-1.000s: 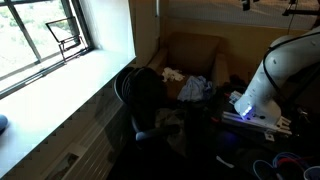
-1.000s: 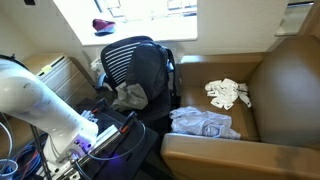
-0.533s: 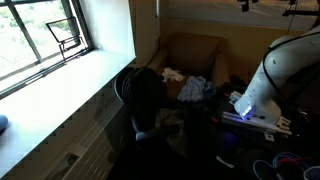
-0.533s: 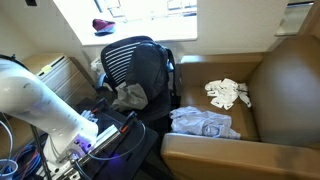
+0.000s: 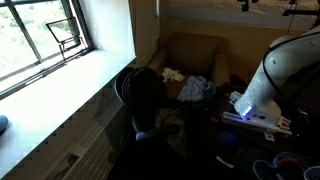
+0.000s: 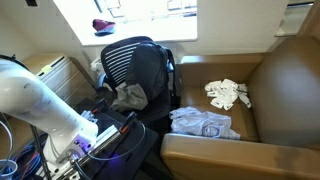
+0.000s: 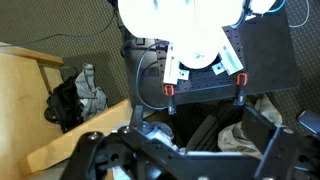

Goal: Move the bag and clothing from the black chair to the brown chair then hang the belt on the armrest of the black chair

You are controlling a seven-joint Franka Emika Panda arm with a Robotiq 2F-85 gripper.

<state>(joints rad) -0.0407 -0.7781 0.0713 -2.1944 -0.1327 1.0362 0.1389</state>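
Black and ribbed, the black chair [image 6: 135, 60] stands below the window [image 5: 40, 35], just beside the brown chair [image 6: 285, 85]; we see the 2 close together in both exterior views. On the black chair's seat a grey garment [image 6: 130, 97] lies crumpled against the backrest. On the brown chair's seat we count 2 items: a white cloth [image 6: 228, 94] around the middle, and a pale blue bundle [image 6: 203, 123] nearer the padded armrest [image 6: 230, 155] and the black chair. We cannot tell whether that bundle is a bag or clothing. The white arm [image 6: 35, 100] bends low beside the black chair, clear of both seats. In the wrist view the gripper [image 7: 185, 155] has its jaws spread wide with nothing between them, hanging over dark clutter that we cannot make out
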